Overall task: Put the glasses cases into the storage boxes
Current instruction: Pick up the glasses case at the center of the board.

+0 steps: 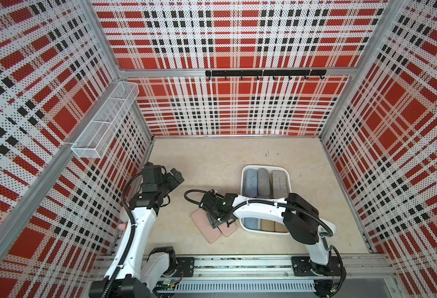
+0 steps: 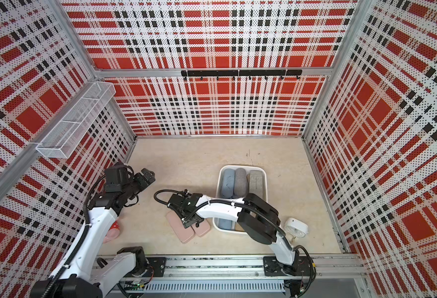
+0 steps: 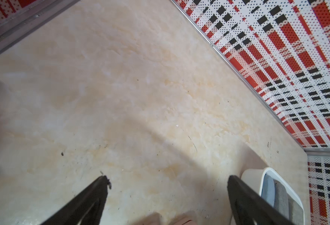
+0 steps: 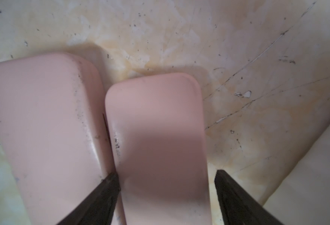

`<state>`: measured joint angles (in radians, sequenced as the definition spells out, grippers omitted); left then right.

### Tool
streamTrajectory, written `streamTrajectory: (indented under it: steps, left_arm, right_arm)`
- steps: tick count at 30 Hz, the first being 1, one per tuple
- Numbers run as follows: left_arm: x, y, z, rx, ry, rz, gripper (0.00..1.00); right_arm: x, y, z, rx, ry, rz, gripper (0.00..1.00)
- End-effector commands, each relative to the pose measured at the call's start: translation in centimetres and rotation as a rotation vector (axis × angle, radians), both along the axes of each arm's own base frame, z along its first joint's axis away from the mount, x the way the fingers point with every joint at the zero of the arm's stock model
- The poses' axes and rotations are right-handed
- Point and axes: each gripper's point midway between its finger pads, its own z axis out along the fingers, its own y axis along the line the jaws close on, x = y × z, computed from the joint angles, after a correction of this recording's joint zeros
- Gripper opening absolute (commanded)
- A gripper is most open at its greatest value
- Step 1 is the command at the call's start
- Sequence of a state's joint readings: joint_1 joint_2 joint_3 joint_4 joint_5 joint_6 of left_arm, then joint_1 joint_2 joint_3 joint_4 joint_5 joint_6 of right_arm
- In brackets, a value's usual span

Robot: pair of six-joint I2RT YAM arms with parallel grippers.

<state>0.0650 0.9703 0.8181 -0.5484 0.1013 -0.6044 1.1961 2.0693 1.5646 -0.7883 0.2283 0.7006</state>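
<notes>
Right claw (image 4: 167, 173): was down over the two pink cases, spread apart and straddling the one nearer the tray. One finger (image 4: 105, 194) sat in the crack between the two cases. The other had a sliver of bench (image 4: 238, 58) showing between it and the case, so not pinching anything as far as I could see.
Straddled pink case (image 4: 156, 126): lay flat on the bench, long side right up against its twin.
Other pink case (image 4: 43, 126): also lay flat on the bench, on the side away from the tray.
Tray (image 1: 243, 180): white, sat on the bench just beside the pink pair, with the right arm (image 1: 258, 209) reaching across its middle.
Far end of tray: held a blue case (image 1: 250, 180), a dark grey case (image 1: 263, 182) and a lighter grey flat case (image 1: 280, 183), side by side.
Near end of tray: held a second blue case (image 1: 250, 223) plus tan cases (image 1: 267, 225), partly hidden by the arm.
Left claw (image 3: 167, 177): was spread wide with nothing in it, hanging above bare bench near the left wall, well apart from the pink cases.
Extras: a pink plush toy (image 2: 113, 231) was tucked behind the left arm, a white round device (image 2: 296, 227) sat near the tray's right side, and a mesh basket (image 1: 106, 118) hung on the left wall.
</notes>
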Motion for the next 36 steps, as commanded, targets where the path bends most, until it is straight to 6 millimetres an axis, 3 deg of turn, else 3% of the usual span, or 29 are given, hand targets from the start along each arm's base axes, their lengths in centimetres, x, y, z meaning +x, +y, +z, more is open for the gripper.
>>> streamTrajectory:
  steps: [1,9,16,19,28,36]
  left_arm:
    - [-0.1,-0.9,0.1,-0.024,-0.017,-0.045,0.98]
    - [-0.1,-3.9,-0.8,0.0,-0.009,-0.093,0.99]
    - [0.1,-2.8,-0.4,0.051,-0.01,-0.056,0.99]
    - [-0.2,-1.8,-1.1,0.065,0.014,-0.029,0.99]
    - [-0.7,-0.8,-1.5,0.066,0.027,-0.009,0.98]
    - [-0.6,-0.6,-1.5,0.068,0.028,-0.003,0.99]
  right_arm:
    - [-0.3,0.0,-1.4,-0.037,0.011,-0.003,0.81]
    - [-0.2,-0.1,-2.7,-0.074,0.02,-0.015,0.78]
    - [0.0,-0.6,-3.9,-0.083,0.055,-0.031,0.77]
    - [-0.3,-0.8,-4.6,-0.092,0.083,-0.034,0.76]
    - [-0.2,-1.3,-4.1,-0.102,0.08,-0.061,0.85]
    - [0.2,-1.4,-3.7,-0.093,0.059,-0.068,0.78]
